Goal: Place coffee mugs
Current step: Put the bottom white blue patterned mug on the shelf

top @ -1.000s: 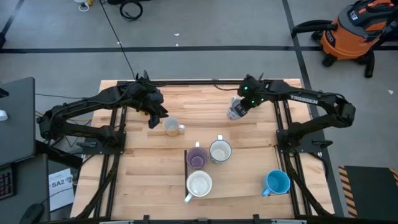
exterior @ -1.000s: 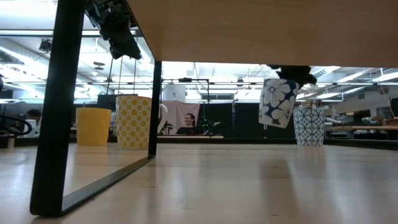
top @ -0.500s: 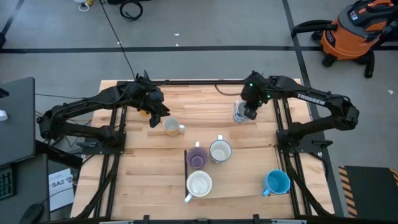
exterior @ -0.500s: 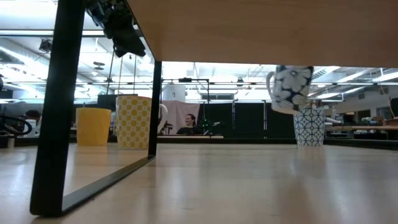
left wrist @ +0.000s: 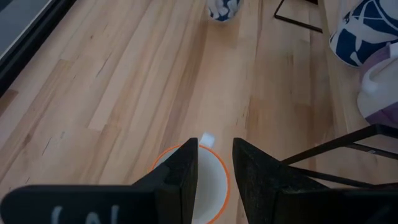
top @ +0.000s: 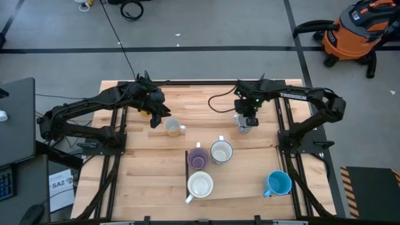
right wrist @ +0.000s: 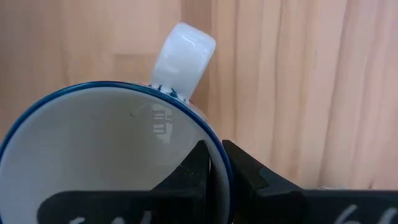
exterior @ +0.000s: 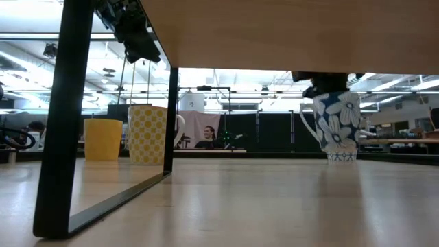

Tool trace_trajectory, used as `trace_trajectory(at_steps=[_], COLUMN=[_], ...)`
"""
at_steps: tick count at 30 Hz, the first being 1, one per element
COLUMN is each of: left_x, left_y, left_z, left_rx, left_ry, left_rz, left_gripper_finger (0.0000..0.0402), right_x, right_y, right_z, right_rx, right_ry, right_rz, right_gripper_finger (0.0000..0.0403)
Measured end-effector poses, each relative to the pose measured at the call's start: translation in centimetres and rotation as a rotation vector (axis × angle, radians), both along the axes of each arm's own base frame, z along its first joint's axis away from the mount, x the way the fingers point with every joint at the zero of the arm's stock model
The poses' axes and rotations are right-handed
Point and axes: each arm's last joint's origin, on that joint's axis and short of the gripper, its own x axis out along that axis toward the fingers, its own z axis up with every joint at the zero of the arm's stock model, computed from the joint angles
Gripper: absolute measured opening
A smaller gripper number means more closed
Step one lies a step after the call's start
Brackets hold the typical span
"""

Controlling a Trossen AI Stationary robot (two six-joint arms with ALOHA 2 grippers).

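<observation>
Desk (top: 137, 181), high view: several mugs stand on it. Blue mug (top: 278, 184) lower right; large white mug (top: 200, 185) lower centre; purple mug (top: 199, 157) touching the white-rimmed mug (top: 221, 152) at centre; small cream mug (top: 173, 127) left of centre

Right arm reaches in from the right edge. Right pincer (top: 245, 119) sits upper centre-right, clamped on the rim of the blue-flowered mug (exterior: 337, 126): right wrist view shows one finger inside the wall, one outside, nearly closed on it, handle pointing away. Low view: mug upright, its foot still clear above the desk

Left arm waits upper left. Left pincer (top: 154, 111) hangs over an orange-rimmed mug (left wrist: 198, 180), jaws slightly apart well above the rim, holding nothing

Step in hand, as I judge it: setting down the flowered mug. To do well:
- lower straight, keep the mug level so the foot lands flat
- open only once its weight is on the desk
- lift vertically so the inner finger clears the wall without tipping it
- stay apart from the centre pair
</observation>
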Motion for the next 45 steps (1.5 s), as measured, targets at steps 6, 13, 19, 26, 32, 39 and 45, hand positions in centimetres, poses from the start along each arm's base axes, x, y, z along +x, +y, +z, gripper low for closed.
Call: trace_trajectory(at_steps=[6, 13, 19, 26, 32, 39, 45], left_x=[0.0, 0.0, 0.0, 0.0, 0.0, 0.0, 0.0], left_y=[0.0, 0.0, 0.0, 0.0, 0.0, 0.0, 0.0], left_z=[0.0, 0.0, 0.0, 0.0, 0.0, 0.0, 0.0], left_rx=[0.0, 0.0, 0.0, 0.0, 0.0, 0.001, 0.0], left_ry=[0.0, 0.0, 0.0, 0.0, 0.0, 0.0, 0.0], left_rz=[0.0, 0.0, 0.0, 0.0, 0.0, 0.0, 0.0], left_gripper_finger=[0.0107, 0.0107, 0.0107, 0.0107, 0.0107, 0.0107, 0.0107], right_x=[1.5, 2.0, 1.9, 1.9, 1.9, 2.0, 1.8], right_y=[-0.2, -0.3, -0.3, -0.3, -0.3, -0.3, -0.2], right_z=[-2.0, -2.6, -2.2, -2.1, -2.1, -2.1, -1.6], right_rx=[-0.06, -0.064, -0.083, -0.094, -0.094, -0.098, -0.106], right_ry=[0.075, 0.093, 0.062, 0.056, 0.055, 0.046, 0.03], right_rz=[0.068, 0.071, 0.067, 0.064, 0.064, 0.064, 0.063], right_gripper_finger=[0.0039, 0.0039, 0.0039, 0.0072, 0.0125, 0.0143, 0.0142])
